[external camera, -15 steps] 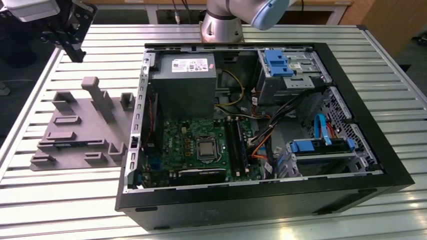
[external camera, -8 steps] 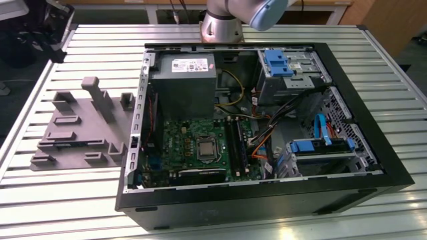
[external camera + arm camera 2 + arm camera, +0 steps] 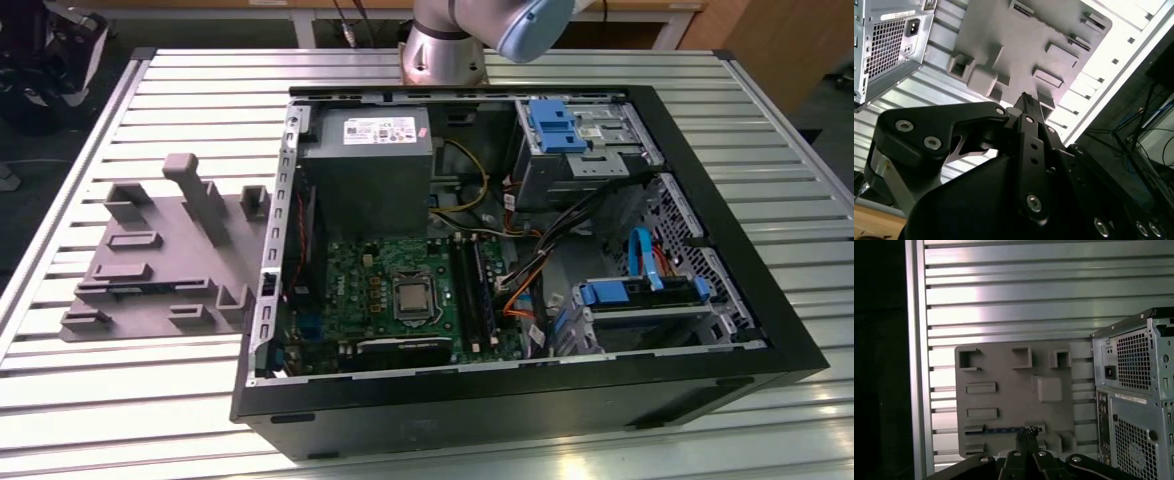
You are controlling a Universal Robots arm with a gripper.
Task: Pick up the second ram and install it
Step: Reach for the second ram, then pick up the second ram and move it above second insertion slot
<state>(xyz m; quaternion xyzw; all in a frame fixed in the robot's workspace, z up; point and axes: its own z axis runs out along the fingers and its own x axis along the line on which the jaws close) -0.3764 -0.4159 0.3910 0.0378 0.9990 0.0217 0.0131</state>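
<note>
While the second ram sits unlifted in its holder, begin with the exterior view. The grey holder block [image 3: 160,262] lies on the slatted tabletop [image 3: 200,100] at nine o'clock from the open computer case [image 3: 534,415], on the exterior view's left. On the green motherboard [image 3: 354,275], the black memory slots [image 3: 475,290] run at three o'clock from the processor socket [image 3: 411,296]. The arm's base [image 3: 447,50] stands at twelve o'clock from the case and the arm climbs out of frame, so I judge your wrist rides high.

In the second wrist view, your pincer [image 3: 1026,101] aims at the holder block [image 3: 1024,40]. Its tips are drawn narrow, with nothing between them.

In the first wrist view, the second ram [image 3: 999,430] shows as a thin blue-green strip in a slot of the holder block [image 3: 1014,365]. The pincer [image 3: 1026,431] overlaps it toward the end nearer the case. Whether they touch, you cannot tell.

For a clean pick, widen the pincer first. Centre it along the stick, straddle the thin faces and descend square, or the ram may bind.
</note>
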